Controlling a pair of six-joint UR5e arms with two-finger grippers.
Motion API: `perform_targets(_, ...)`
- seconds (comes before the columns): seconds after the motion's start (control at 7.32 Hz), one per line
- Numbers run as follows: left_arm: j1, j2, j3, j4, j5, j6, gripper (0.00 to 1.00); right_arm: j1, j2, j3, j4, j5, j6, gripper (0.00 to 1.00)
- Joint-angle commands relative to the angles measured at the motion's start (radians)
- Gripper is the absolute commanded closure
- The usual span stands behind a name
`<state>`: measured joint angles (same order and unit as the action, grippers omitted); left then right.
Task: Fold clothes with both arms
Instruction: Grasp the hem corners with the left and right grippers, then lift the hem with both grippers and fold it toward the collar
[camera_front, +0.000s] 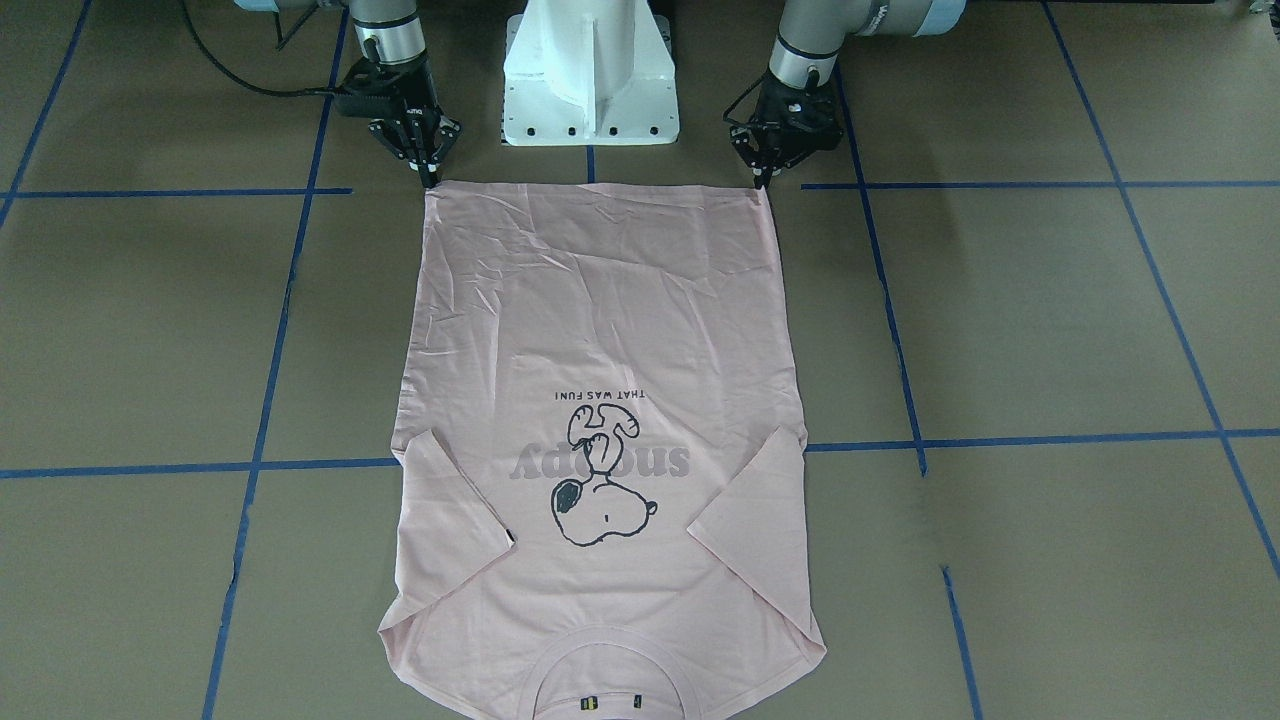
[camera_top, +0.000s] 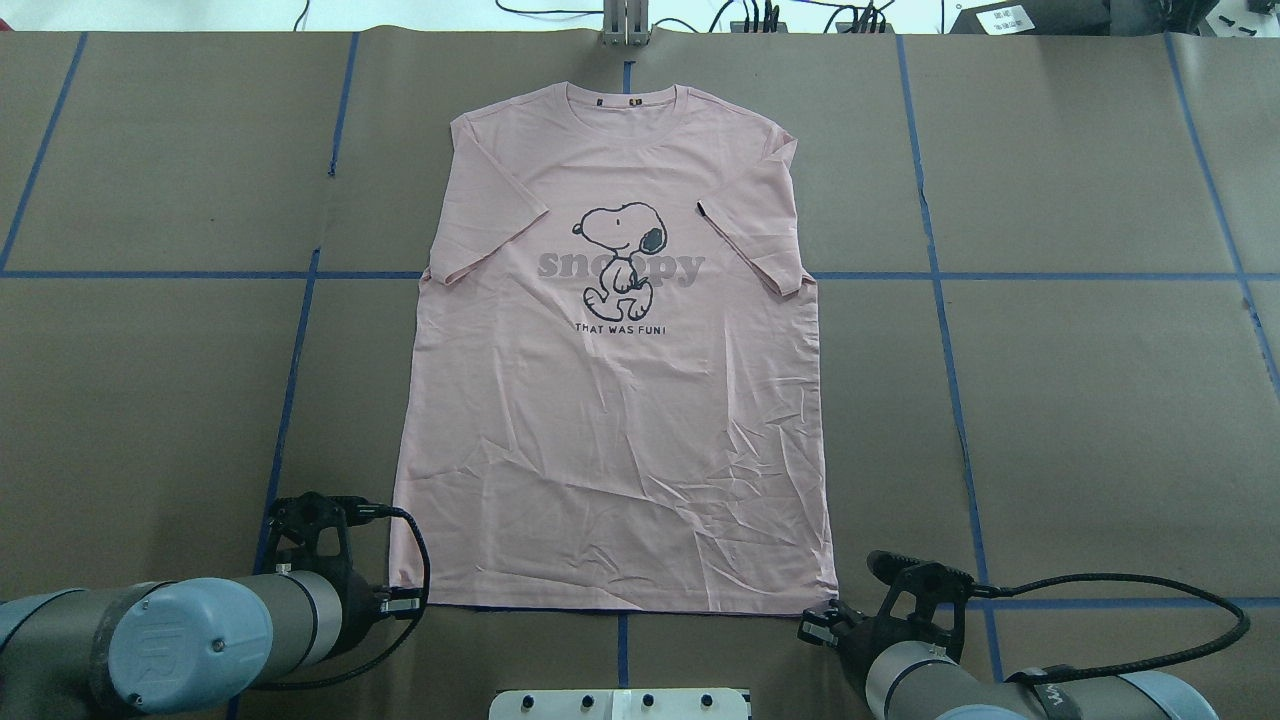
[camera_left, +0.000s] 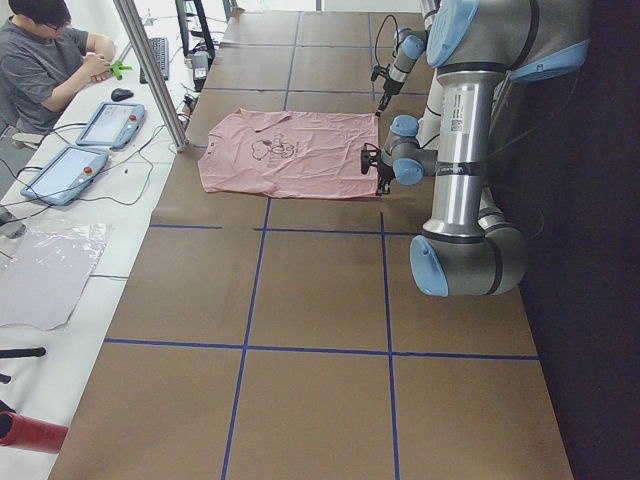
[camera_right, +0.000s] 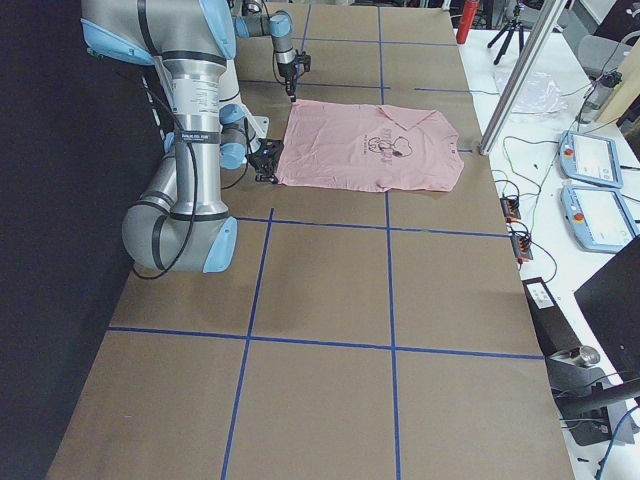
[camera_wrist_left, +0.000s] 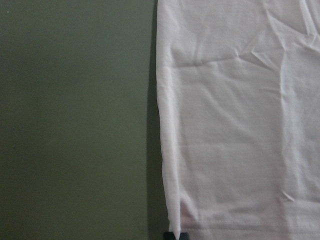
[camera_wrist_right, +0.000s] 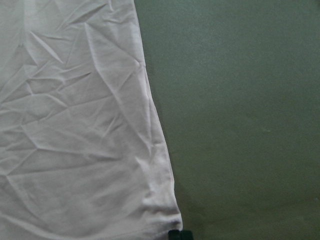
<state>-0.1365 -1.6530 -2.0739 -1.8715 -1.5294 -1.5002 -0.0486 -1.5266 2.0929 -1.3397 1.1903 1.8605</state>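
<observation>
The pale pink T-shirt (camera_front: 600, 300) lies flat and face up on the brown table, Snoopy print showing, both sleeves folded inward, collar away from the robot (camera_top: 620, 400). My left gripper (camera_front: 764, 180) is at the hem corner on my left (camera_top: 400, 600), fingers pinched together on the cloth. My right gripper (camera_front: 430, 182) is at the other hem corner (camera_top: 815, 625), also pinched together on it. The left wrist view shows the shirt's corner (camera_wrist_left: 240, 125) ending at a dark fingertip (camera_wrist_left: 172, 235). The right wrist view shows the same (camera_wrist_right: 75, 125), at a fingertip (camera_wrist_right: 179, 234).
The white pedestal base (camera_front: 590, 70) stands between the arms, just behind the hem. Blue tape lines (camera_top: 290, 380) cross the brown table. An operator (camera_left: 50, 60) and tablets (camera_left: 110, 122) are beyond the far edge; a metal post (camera_left: 150, 70) stands near the collar.
</observation>
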Motion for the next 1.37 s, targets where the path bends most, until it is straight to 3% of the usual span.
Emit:
perform_targets(0.0, 0.0, -0.005, -0.008, 0.0, -0.005, 0.0, 1.0, 0.021, -0.004, 0.039, -0.001, 0.003, -0.007, 1.0)
perform_targets(0.14, -0.006, -0.004, -0.085, 0.014, -0.017, 0.009, 1.0, 0.038, -0.032, 0.117, -0.021, 0.012, -0.012, 1.0)
perform_targets(0.27, -0.015, 0.008, -0.186, 0.055, -0.055, 0.012, 1.0, 0.035, -0.03, 0.259, -0.182, 0.043, -0.012, 1.0)
perform_targets(0.55, -0.023, -0.034, -0.5, 0.396, -0.177, 0.017, 1.0, 0.017, -0.004, 0.57, -0.494, 0.127, -0.012, 1.0)
perform_targets(0.68, -0.087, -0.085, -0.612, 0.517, -0.237, 0.017, 1.0, 0.048, 0.087, 0.626, -0.604, 0.193, -0.012, 1.0)
perform_targets(0.82, -0.162, -0.17, -0.614, 0.572, -0.305, 0.032, 1.0, 0.105, 0.156, 0.625, -0.692, 0.265, -0.014, 1.0)
perform_targets(0.96, -0.193, -0.194, -0.573, 0.578, -0.307, 0.123, 1.0, 0.139, 0.214, 0.609, -0.728, 0.27, -0.064, 1.0)
perform_targets(1.09, -0.254, -0.256, -0.469, 0.58, -0.307, 0.206, 1.0, 0.189, 0.291, 0.551, -0.737, 0.272, -0.126, 1.0)
perform_targets(1.23, -0.356, -0.325, -0.349, 0.58, -0.305, 0.288, 1.0, 0.29, 0.392, 0.433, -0.734, 0.275, -0.217, 1.0)
